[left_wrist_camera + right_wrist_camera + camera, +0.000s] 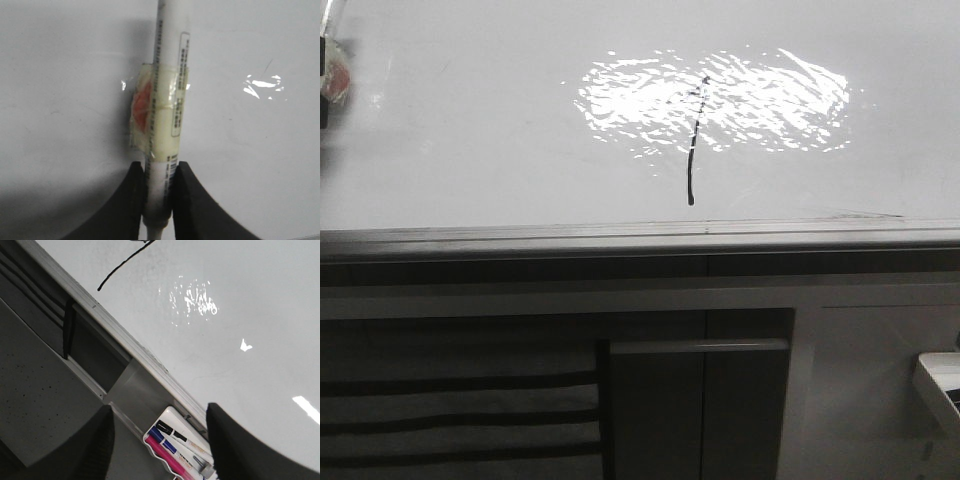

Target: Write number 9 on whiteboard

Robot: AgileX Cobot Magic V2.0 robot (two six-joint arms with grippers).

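Observation:
The whiteboard [470, 130] is a glossy pale board with a bright glare patch. The number 9 [694, 140] is a thin black slanted stroke with a small hook at the top, running through the glare. Its lower end also shows in the right wrist view [120, 270]. My left gripper [160, 166] is shut on a white marker [169, 55] wrapped in yellowish tape with a red patch, held over bare board. The taped marker also shows at the far left edge of the front view [332, 75]. My right gripper [160, 410] is open and empty, below the board's edge.
A silver edge strip [620, 235] runs along the board's near side, with dark cabinet fronts [700, 410] below it. A white tray [172, 421] holding black, blue and pink markers [172, 455] sits under the strip between my right fingers; it also shows at the front view's right edge [938, 382].

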